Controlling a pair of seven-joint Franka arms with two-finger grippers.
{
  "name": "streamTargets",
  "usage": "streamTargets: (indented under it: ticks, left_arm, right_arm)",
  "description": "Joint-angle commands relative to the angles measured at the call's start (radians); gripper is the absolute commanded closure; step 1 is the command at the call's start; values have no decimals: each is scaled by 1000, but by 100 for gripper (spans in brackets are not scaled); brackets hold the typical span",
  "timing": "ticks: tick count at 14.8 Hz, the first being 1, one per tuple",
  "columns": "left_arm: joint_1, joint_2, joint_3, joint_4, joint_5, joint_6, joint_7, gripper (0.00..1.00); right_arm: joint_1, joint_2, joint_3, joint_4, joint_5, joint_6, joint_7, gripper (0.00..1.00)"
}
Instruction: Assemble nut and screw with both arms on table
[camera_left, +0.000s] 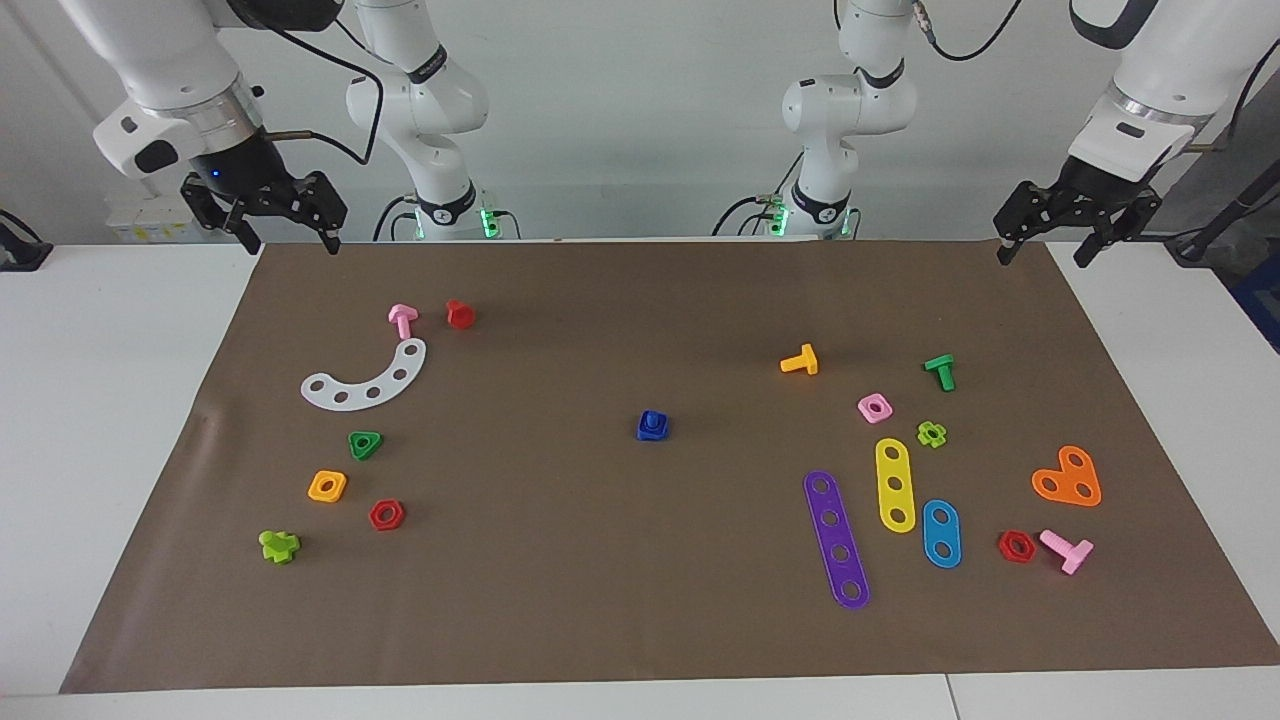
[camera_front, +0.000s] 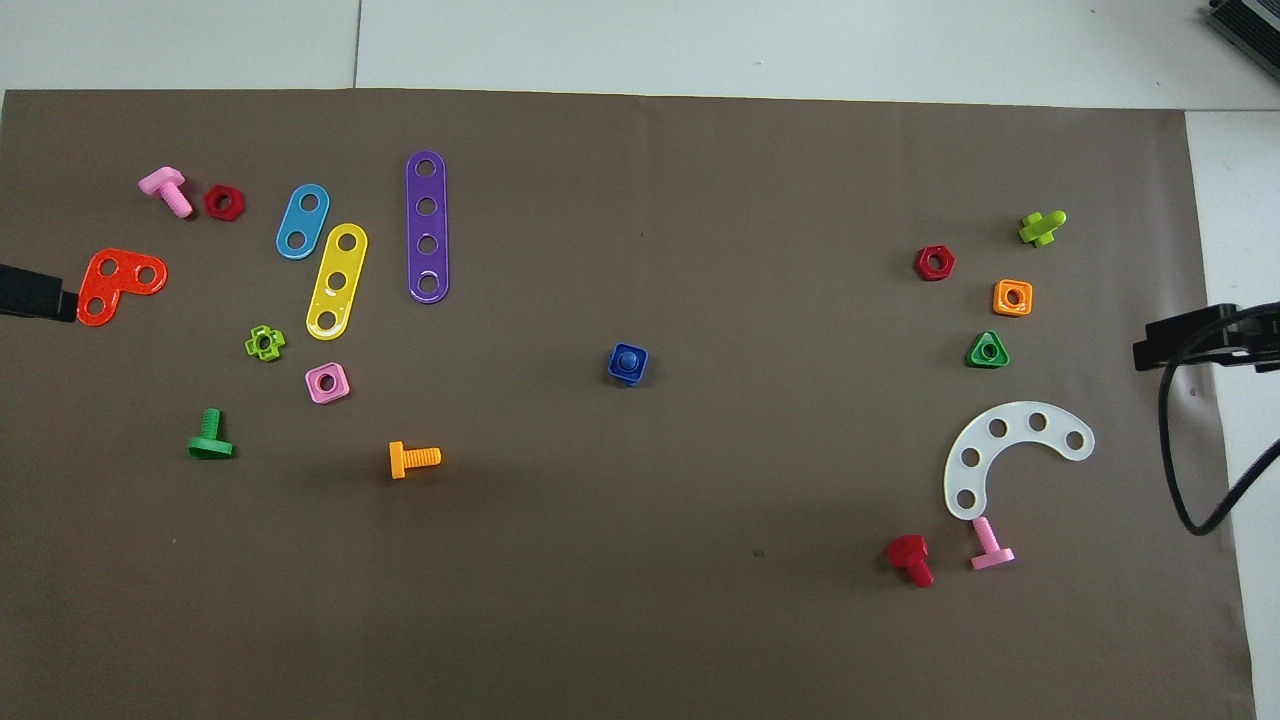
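The dark blue square nut (camera_left: 643, 432) lies in the middle of the brown mat (camera_left: 600, 580) on the white table (camera_left: 100, 400). The dark blue screw (camera_left: 654, 420) sits in its hole as one piece with it; only a round blue end shows, in the overhead view too (camera_front: 627, 358). My left gripper (camera_left: 1043, 252) hangs open and empty over the mat's corner at the left arm's end. My right gripper (camera_left: 290, 243) hangs open and empty over the corner at the right arm's end. Both are far from the nut.
Toward the left arm's end lie an orange screw (camera_left: 800, 360), a green screw (camera_left: 940, 372), a pink nut (camera_left: 874, 407), and purple (camera_left: 837, 540), yellow (camera_left: 896, 485) and blue (camera_left: 941, 533) strips. Toward the right arm's end lie a white arc (camera_left: 365, 380), a green triangular nut (camera_left: 365, 444) and an orange nut (camera_left: 327, 486).
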Motion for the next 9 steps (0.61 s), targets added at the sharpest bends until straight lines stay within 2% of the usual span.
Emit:
streamTargets:
  ticks: [1, 4, 9]
  left_arm:
    - [24, -29, -12, -36, -18, -26, 10, 0]
    - [24, -52, -12, -90, -18, -13, 7, 0]
    - [37, -61, -9, -96, -18, -10, 9, 0]
  right_arm:
    - [-5, -3, 4, -4, -12, -10, -28, 0]
    - [-5, -3, 4, -5, -12, -10, -28, 0]
    - [-5, -5, 4, -7, -12, -8, -28, 0]
